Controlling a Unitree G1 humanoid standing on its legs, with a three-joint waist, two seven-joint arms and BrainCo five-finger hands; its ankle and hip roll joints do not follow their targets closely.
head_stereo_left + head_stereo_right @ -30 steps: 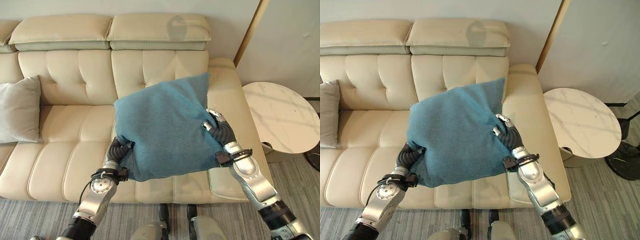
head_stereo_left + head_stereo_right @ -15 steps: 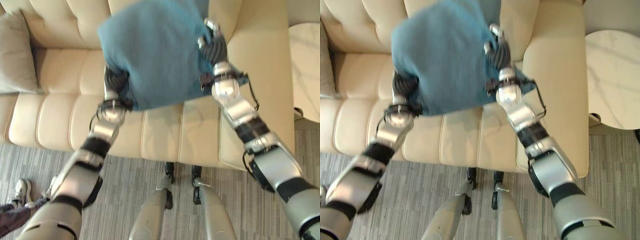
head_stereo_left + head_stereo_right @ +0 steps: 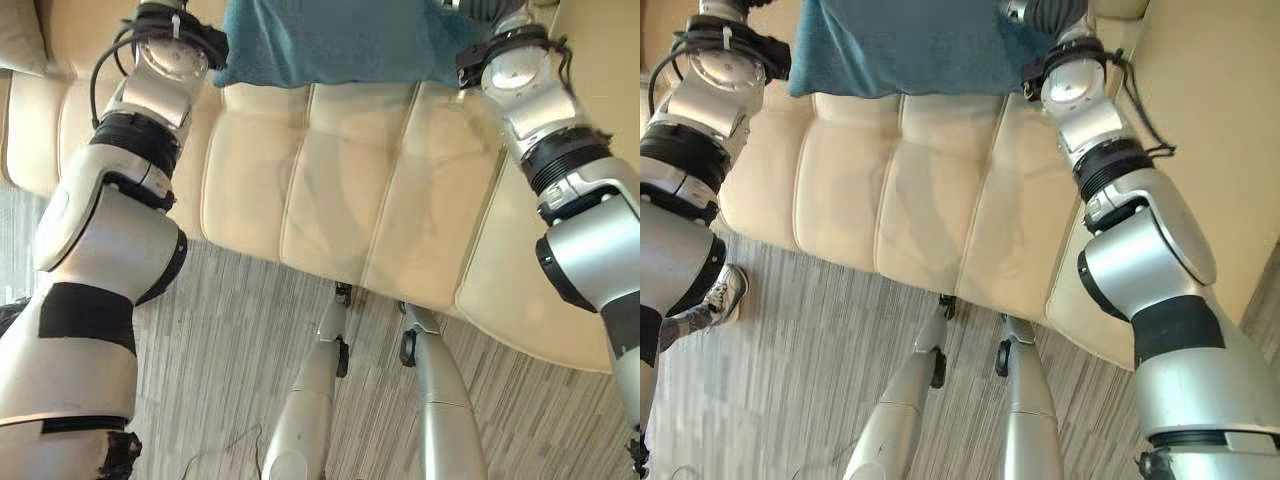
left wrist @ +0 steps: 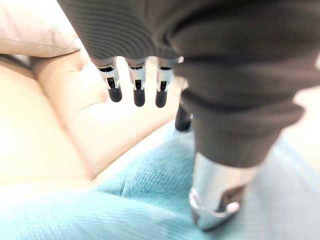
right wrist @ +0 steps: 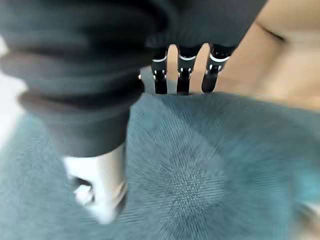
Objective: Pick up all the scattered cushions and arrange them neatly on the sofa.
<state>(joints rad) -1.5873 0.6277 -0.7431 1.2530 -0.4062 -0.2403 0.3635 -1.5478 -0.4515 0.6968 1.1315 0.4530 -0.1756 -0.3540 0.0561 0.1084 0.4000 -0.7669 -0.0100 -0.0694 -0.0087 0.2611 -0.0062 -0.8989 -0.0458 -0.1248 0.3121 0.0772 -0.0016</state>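
blue cushion (image 3: 330,40) now further onto sofa (image 3: 330,180), apparently between straight-fingered left hand (image 4: 135,82) and right hand (image 5: 182,75)

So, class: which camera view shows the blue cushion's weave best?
The right wrist view: the blue cushion spreads wide below the right hand. The left wrist view shows one corner; both eye views catch its lower edge.

The cushion (image 3: 330,40) sits at 12 o'clock over the sofa (image 3: 330,190) seat, between the left hand (image 4: 150,75) at 10 o'clock and the right hand (image 5: 150,75) at 2 o'clock. A person's foot in a shoe (image 3: 725,290) is on the floor (image 3: 240,330) at 8 o'clock.
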